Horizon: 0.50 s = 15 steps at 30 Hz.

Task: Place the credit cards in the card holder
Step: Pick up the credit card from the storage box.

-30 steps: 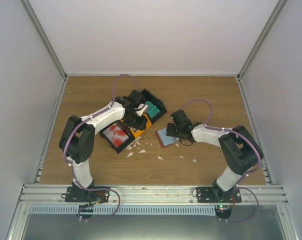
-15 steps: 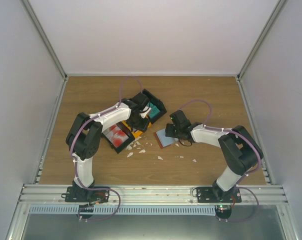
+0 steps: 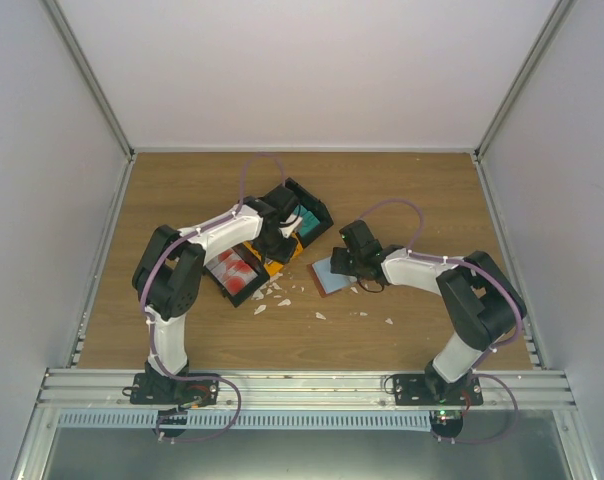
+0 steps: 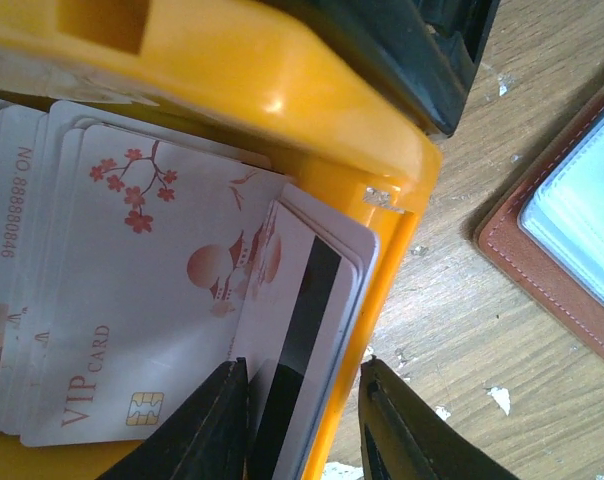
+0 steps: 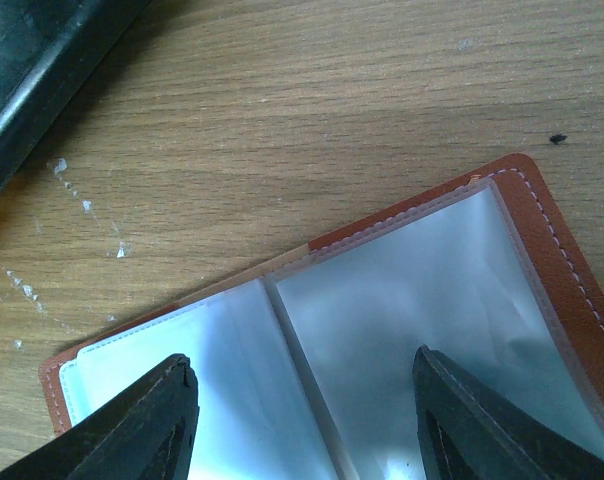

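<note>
Brown wooden table (image 3: 412, 190) from above: my left claw (image 3: 280, 228) reaches down into the tray (image 3: 320, 212), and the card holder (image 3: 327, 272) lies open just to its right, under my right claw (image 3: 344, 262).

At my left wrist, the credit cards (image 4: 132, 280) are stacked in the orange compartment. My jaws stand narrowly apart astride the striped card (image 4: 317, 300), whose long axis runs away from me, and they do not pinch it. The holder lies rightward, past the orange wall.

At my right wrist, my fingers are spread wide over the holder's clear sleeves, gripping nothing
</note>
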Motion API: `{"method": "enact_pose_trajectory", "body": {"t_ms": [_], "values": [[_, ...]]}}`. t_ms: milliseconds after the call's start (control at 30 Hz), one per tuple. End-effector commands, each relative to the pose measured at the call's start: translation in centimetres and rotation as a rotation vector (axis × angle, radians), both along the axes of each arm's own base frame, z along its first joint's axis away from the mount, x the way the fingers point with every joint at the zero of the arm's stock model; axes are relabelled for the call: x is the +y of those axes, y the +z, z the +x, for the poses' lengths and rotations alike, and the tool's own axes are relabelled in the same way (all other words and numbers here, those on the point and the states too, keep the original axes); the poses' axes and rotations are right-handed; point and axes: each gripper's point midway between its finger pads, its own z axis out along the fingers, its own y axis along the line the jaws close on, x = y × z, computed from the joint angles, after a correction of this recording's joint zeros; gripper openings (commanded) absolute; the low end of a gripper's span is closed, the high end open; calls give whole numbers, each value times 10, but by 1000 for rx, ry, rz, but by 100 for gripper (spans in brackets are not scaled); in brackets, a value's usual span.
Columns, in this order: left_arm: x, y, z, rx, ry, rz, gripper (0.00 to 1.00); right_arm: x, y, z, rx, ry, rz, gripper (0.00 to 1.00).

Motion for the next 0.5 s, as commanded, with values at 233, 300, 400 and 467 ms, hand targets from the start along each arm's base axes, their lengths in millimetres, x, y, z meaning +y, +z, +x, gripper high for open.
{"method": "enact_pose_trajectory", "body": {"t_ms": [233, 300, 400, 467], "values": [[-10, 30, 0, -35, -21, -48, 26, -6, -35, -36, 166, 20, -54, 60], [-9, 32, 0, -41, -20, -46, 24, -6, -35, -36, 166, 20, -55, 60], [-7, 34, 3, -52, -14, -36, 21, -7, -35, -36, 165, 19, -54, 60], [-6, 35, 5, -59, -10, -31, 19, -7, -34, -35, 163, 17, -56, 60]]}}
